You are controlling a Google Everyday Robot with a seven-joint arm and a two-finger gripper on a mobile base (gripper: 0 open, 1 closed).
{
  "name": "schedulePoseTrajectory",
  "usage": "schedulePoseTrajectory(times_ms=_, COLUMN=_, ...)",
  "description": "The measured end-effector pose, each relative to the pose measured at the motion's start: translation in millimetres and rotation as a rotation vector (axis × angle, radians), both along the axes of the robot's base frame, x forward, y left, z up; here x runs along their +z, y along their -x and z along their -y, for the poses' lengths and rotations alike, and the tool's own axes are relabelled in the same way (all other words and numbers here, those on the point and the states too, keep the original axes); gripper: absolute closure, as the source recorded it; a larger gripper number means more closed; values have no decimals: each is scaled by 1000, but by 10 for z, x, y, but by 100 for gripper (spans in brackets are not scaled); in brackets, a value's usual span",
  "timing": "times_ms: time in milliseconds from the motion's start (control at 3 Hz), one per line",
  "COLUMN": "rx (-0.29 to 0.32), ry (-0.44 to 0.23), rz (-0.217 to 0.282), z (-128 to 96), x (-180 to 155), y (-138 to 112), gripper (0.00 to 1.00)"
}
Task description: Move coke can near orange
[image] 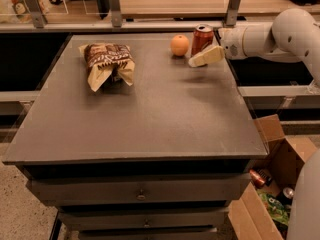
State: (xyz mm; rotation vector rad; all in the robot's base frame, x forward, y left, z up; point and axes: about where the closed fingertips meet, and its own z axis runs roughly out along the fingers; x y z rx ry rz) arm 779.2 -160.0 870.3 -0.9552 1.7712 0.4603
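Observation:
The red coke can (202,37) stands upright near the table's far edge, just right of the orange (179,45), with a small gap between them. My gripper (201,58) reaches in from the right on a white arm (260,36). It sits at the can's lower right side and partly overlaps the can's base in this view. I cannot tell whether it touches the can.
A brown and tan snack bag (107,64) lies at the far left of the dark table (150,119). An open cardboard box (272,184) holding cans stands on the floor at the right. A railing with metal posts (114,4) runs behind the table.

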Motion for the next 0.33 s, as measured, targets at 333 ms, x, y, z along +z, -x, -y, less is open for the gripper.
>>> schedulePoseTrajectory(times_ms=333, rx=55, ry=24, rz=-4, z=22, x=121, y=114, gripper=0)
